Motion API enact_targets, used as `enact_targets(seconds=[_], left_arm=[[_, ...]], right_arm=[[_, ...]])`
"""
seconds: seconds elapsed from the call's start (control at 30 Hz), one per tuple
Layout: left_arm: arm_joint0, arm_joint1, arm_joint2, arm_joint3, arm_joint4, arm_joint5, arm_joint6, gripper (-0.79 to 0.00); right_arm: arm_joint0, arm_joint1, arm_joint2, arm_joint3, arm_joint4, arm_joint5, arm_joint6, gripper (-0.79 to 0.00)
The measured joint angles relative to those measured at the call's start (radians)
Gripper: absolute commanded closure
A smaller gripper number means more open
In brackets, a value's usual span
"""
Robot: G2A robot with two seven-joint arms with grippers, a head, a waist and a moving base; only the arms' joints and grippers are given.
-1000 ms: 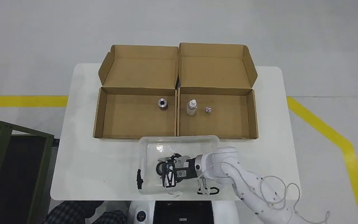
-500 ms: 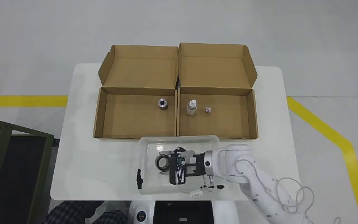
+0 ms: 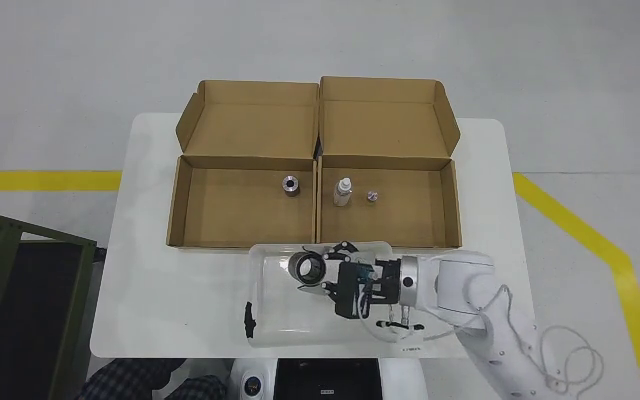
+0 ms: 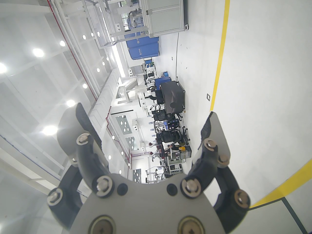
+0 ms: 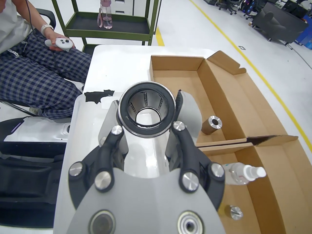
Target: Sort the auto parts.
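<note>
Transfer step in hand: the right claw is clamped on a linear bearing, a steel sleeve with ball tracks inside, held at a slant above the clear plastic bin near its 12 o'clock rim. The left claw stands open, holding nothing, aimed off into the room. On the tabletop, two cardboard boxes sit at 12 o'clock of the bin: the left box holds a small metal bushing, and the right box holds a spray bottle and a small metal fitting. The bearing probably belongs with the bushing (both are plain steel cylinders), so the next move calls for carrying toward 11 o'clock, clearing the box's near wall, then letting go. Since a second ago, the claw has risen from the bin's 6 o'clock side toward the boxes.
</note>
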Motion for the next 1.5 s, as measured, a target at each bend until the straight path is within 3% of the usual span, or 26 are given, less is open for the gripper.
enact_targets(seconds=[0.37, 1.07, 1.5], left_arm=[[0.000, 0.000, 0.000, 0.000, 0.000, 0.000, 0.000, -0.785], [0.000, 0.000, 0.000, 0.000, 0.000, 0.000, 0.000, -0.785], [0.000, 0.000, 0.000, 0.000, 0.000, 0.000, 0.000, -0.785]], right_arm=[[-0.026, 0.017, 0.071, -0.056, 0.061, -0.008, -0.042, 0.000], [-0.011, 0.033, 0.106, -0.066, 0.105, 0.022, -0.058, 0.000], [0.056, 0.027, 0.013, 0.027, 0.069, 0.051, -0.039, 0.000]])
